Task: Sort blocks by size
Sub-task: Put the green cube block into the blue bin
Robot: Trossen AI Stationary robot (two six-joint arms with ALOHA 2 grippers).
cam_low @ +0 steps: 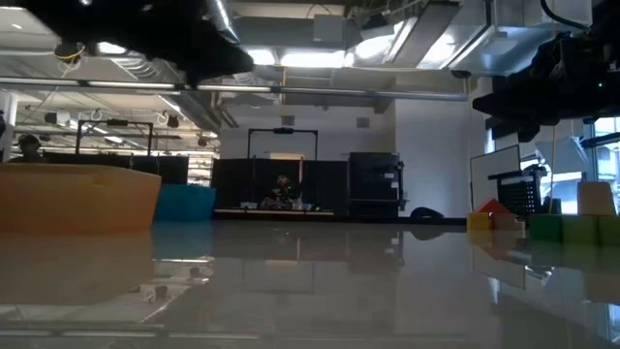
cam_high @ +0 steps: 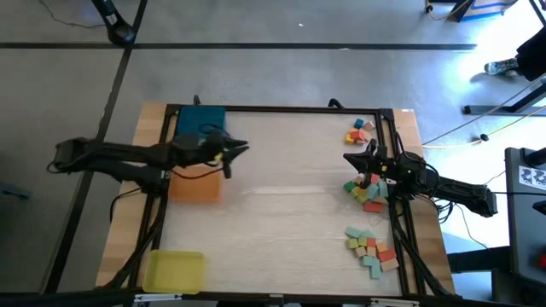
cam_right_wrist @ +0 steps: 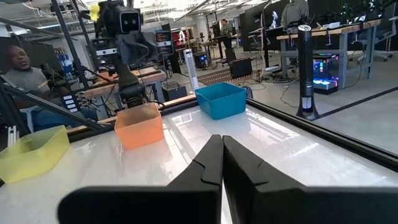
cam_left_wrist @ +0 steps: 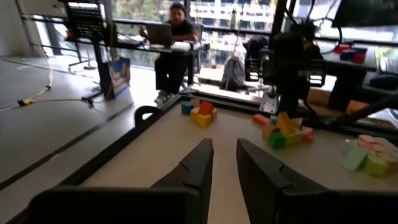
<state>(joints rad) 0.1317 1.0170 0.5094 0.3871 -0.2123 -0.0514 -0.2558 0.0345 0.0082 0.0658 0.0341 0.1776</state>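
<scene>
The blocks lie in three loose clusters along the table's right side: a small one at the far right (cam_high: 362, 130), a pile in the middle (cam_high: 367, 193) and a spread near the front (cam_high: 372, 248). They also show in the left wrist view (cam_left_wrist: 283, 130). My right gripper (cam_high: 351, 159) hangs shut and empty just beside the middle pile, on its far-left side; its fingers (cam_right_wrist: 221, 142) are closed together. My left gripper (cam_high: 239, 148) hovers at the table's left, by the orange tray's far right corner. Its fingers stand a little apart (cam_left_wrist: 224, 149) with nothing between them.
Three trays stand on the left side: blue (cam_high: 200, 119) at the far end, orange (cam_high: 196, 184) in the middle, yellow (cam_high: 175, 271) at the near corner. A dark frame rail (cam_high: 281, 108) runs around the table. A light tabletop lies between the trays and the blocks. People sit beyond the table.
</scene>
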